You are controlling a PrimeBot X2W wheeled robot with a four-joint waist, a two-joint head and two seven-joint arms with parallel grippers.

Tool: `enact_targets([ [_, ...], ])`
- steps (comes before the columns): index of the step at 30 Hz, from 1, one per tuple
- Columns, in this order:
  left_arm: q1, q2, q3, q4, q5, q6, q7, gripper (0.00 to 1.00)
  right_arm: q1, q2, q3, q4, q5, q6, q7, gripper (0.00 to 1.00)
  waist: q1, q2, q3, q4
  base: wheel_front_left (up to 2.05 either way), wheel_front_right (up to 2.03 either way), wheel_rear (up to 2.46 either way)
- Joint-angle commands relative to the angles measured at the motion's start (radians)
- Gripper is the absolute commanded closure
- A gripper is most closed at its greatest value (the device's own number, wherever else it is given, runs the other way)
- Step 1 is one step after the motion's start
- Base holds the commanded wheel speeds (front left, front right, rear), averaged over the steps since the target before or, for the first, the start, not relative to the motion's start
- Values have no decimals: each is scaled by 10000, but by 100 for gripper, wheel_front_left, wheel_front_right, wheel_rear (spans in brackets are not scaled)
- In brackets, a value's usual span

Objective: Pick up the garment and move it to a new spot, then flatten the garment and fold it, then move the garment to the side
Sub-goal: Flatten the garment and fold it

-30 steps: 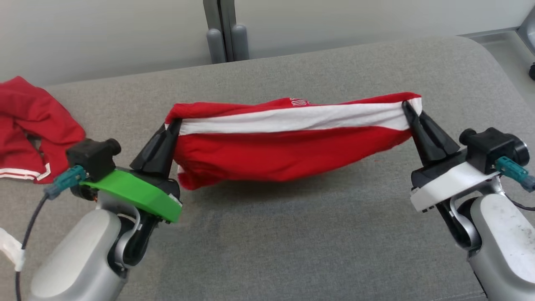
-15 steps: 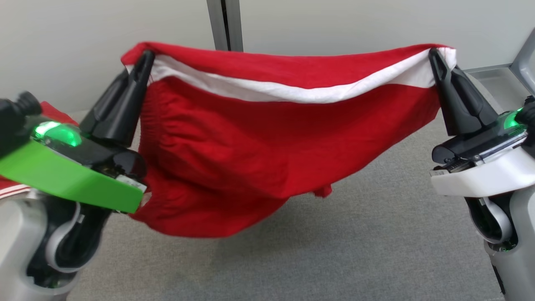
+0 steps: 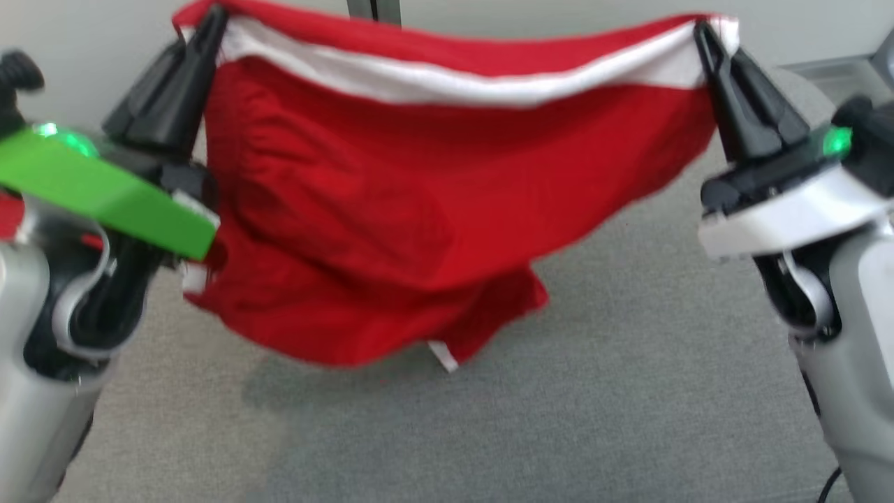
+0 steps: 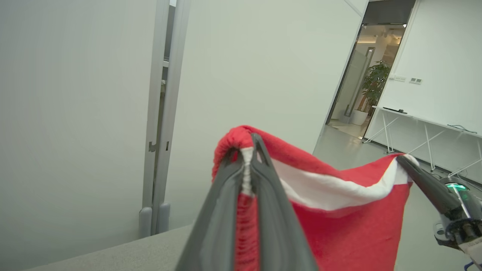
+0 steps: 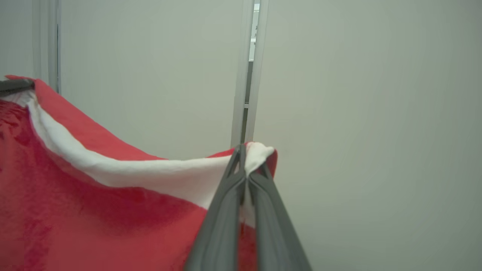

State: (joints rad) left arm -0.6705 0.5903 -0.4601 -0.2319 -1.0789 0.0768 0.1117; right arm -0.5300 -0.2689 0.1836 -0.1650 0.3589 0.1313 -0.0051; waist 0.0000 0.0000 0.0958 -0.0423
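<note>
The garment, red with a white band along its top edge, hangs stretched between my two grippers above the grey surface. My left gripper is shut on its upper left corner, and my right gripper is shut on the upper right corner. A small white tag dangles at the lower hem. In the left wrist view my left gripper pinches bunched red and white cloth. The right wrist view shows my right gripper clamped on a white fold of the garment.
A pale wall with a grey post stands behind the grey surface. A bit of other red cloth peeks out behind my left arm. The left wrist view looks toward a doorway and a white table far off.
Both grippers have lifted the garment from lying low on the surface to hanging high and spread. The head camera has shifted too. The hem and white tag now swing free below.
</note>
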Motion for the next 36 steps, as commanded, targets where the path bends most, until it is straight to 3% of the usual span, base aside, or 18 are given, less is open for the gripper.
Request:
enact_targets([
  [1,-589,-190,-31,424,131,-192,-84,100,-655,-23,108,447,-96,-11,-191,100,0,0,869,-51,0,0,0],
  [6,-2817,-932,-144,2459,828,-603,-415,100,-3205,234,111,2501,-509,-11,-1022,100,0,0,1871,-181,0,0,0],
  [11,-5059,-2052,56,4656,1336,-1066,-1677,100,-5773,814,-270,4428,-1225,-11,-1957,100,0,0,2755,-341,0,0,0],
  [16,-5898,-2826,-41,6434,1588,-1512,-2737,100,-6772,1303,-434,5665,-1653,-11,-2391,100,0,0,3409,-454,0,0,0],
  [22,-5341,-3234,-354,7914,1579,-1922,-3411,100,-6105,1508,-28,6452,-1897,-11,-2585,100,0,0,3945,-465,0,0,0],
  [26,-4622,-3346,-423,8106,1402,-2049,-3672,100,-5270,1356,239,6219,-1894,-11,-2605,100,0,0,4099,-398,0,0,0],
  [29,-3812,-3337,-359,7746,1258,-2074,-3756,100,-4426,1279,281,5711,-1764,-11,-2608,100,0,0,4061,-339,0,0,0],
  [36,-1000,-3128,312,5449,1623,-2082,-3761,100,-2036,1167,148,4064,-1486,-11,-2611,100,0,0,3476,-230,0,0,0],
])
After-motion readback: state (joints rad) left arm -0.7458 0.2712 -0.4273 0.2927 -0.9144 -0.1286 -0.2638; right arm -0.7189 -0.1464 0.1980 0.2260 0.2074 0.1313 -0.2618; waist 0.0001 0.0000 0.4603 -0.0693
